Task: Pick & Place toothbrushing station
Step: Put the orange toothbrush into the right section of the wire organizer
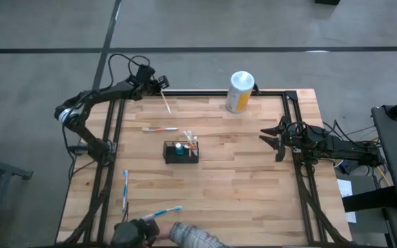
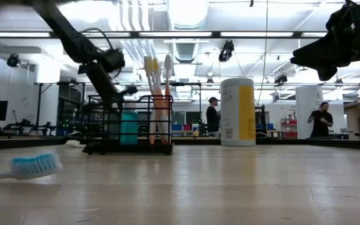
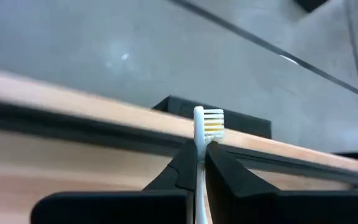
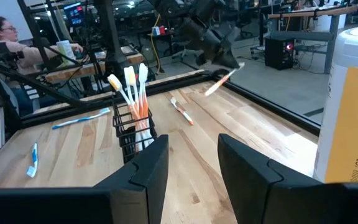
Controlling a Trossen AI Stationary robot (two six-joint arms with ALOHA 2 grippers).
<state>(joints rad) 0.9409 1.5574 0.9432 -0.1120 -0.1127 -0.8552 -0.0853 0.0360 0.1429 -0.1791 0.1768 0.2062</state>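
- A grey concrete floor [image 1: 205, 27] filled the top of the overhead frame.
- Long ceiling lights [image 2: 186, 34] glowed across the upper low view.
- Desks with monitors [image 4: 73, 12] stood upper left.

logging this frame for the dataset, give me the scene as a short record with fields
left gripper: shut on an orange-handled toothbrush, at the table's far left edge
right gripper: open, empty, over the table's right side
basket: black wire-mesh basket mid-table, toothbrushes standing in it
loose brushes: orange one beyond the basket, two blue ones near the front left
canister: upright at the far edge
person: bare hand at the front edge
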